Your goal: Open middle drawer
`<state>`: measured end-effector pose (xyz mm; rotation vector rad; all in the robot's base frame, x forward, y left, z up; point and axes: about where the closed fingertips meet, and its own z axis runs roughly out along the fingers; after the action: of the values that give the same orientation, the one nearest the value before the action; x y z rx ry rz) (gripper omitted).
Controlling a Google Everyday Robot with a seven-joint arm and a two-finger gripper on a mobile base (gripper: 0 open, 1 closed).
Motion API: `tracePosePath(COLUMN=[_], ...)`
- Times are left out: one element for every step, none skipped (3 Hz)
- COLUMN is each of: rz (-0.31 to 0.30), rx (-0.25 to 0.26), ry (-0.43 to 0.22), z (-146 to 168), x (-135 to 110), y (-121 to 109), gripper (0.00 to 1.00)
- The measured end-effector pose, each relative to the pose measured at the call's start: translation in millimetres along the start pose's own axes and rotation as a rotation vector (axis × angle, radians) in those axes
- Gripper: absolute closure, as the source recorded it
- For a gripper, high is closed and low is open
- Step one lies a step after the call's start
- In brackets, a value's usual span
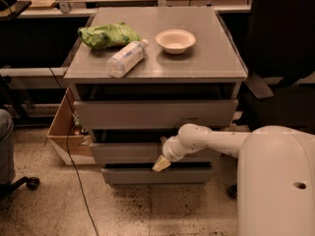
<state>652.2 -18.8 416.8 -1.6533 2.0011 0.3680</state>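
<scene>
The gripper (161, 163) points toward 7 o'clock, its tip at the lower edge of the middle drawer (125, 152). I cannot tell whether it is open or closed. That drawer sits between two others. The arm (211, 140) leads off toward 3 o'clock. At 12 o'clock, a bottle (126, 58) and a bowl (175, 40) rest on the cabinet top (216, 58).

White arm (216, 140) extended fwd-left; gripper (161, 163) at tip, low, angled down-left.
</scene>
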Motion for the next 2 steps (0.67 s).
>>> tracePosePath(rz=[-0.002,-0.002], rx=[-0.004,-0.004], ry=[0.0,0.0], z=[-6.2,-13.1], x=[-2.9,-7.5], y=[1.8,0.8], gripper=[0.48,0.3])
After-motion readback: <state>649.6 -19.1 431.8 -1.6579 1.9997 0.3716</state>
